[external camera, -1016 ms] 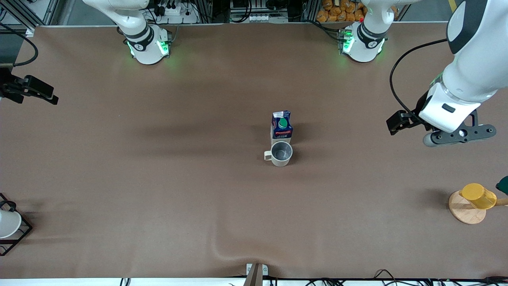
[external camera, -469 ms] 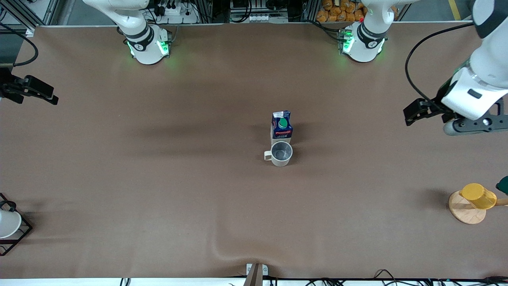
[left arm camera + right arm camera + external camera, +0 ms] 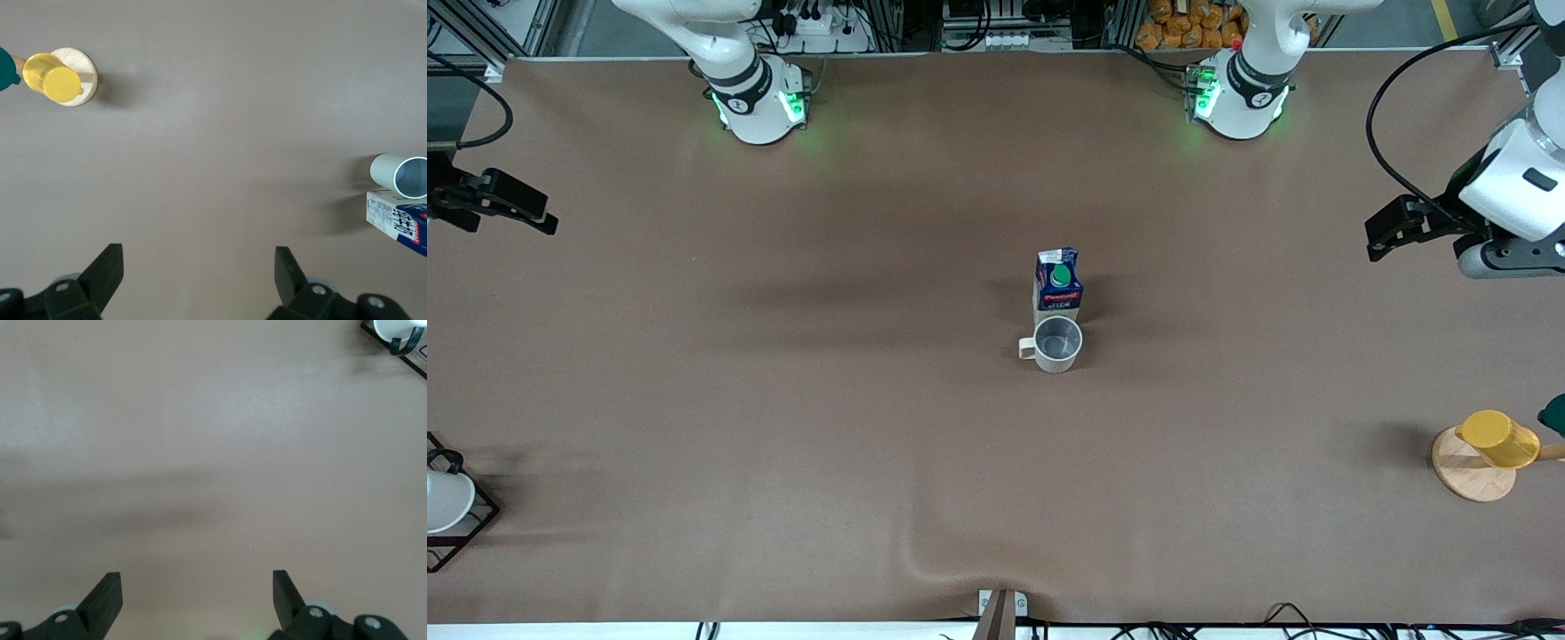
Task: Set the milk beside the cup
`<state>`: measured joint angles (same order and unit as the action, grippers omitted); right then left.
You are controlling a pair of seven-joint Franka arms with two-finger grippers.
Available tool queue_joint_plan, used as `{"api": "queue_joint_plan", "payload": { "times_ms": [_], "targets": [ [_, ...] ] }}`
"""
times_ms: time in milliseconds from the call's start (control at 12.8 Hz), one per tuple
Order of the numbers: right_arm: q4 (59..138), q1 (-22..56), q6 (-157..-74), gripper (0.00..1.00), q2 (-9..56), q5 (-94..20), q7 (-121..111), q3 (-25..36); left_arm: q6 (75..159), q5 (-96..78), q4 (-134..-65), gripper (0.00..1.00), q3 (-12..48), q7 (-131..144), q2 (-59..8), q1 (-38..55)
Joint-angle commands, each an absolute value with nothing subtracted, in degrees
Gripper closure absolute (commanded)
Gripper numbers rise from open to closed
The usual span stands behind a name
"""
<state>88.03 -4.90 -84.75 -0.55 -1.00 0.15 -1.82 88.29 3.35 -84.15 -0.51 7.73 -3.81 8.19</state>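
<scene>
Front view: the milk (image 3: 1058, 283) stands upright near the middle of the brown worktop (image 3: 783, 400). The cup (image 3: 1056, 344) sits just beside the milk, on the side nearer the front camera, its handle pointing toward the right arm's end of the worktop; whether the two touch cannot be told. The left claw (image 3: 1387, 233) hangs over the worktop's edge at the left arm's end, well apart from the milk. The right claw (image 3: 511, 206) hangs over the edge at the right arm's end, even farther from the milk. A yellow cup (image 3: 1498, 438) on a wooden disc (image 3: 1467, 471) lies nearer the camera than the milk, at the left arm's end. A white cup (image 3: 445, 500) in a black wire frame (image 3: 476, 524) lies at the right arm's end.

Left wrist view: the left claw (image 3: 199, 273) is spread wide with nothing between its fingers (image 3: 107, 270). The milk (image 3: 399, 219) and the cup (image 3: 400, 176) show side by side at the edge of the picture; the yellow cup (image 3: 53, 77) sits apart from them.

Right wrist view: the right claw (image 3: 197, 590) is spread wide over bare worktop (image 3: 200, 453), holding nothing. The white cup (image 3: 400, 330) shows in a corner.
</scene>
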Motion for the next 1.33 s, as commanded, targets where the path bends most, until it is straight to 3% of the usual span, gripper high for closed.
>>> {"api": "queue_joint_plan", "payload": {
  "times_ms": [0, 234, 1250],
  "targets": [
    [87.5, -5.7, -84.6, 0.0, -0.4, -0.8, -0.5, -2.6, 88.0, 2.3, -87.2, 0.0, -4.4, 6.3, -0.8, 11.3],
    [87.5, -5.6, -84.6, 0.0, -0.4, -0.7, -0.6, -2.6, 88.0, 1.4, -87.1, 0.0, 0.6, 6.4, -0.6, 6.4],
    [87.0, -5.7, -84.7, 0.0, -0.2, -0.6, -0.6, -2.5, 86.3, 0.6, -85.0, 0.0, 0.6, 6.1, -1.7, 6.2]
  ]
}}
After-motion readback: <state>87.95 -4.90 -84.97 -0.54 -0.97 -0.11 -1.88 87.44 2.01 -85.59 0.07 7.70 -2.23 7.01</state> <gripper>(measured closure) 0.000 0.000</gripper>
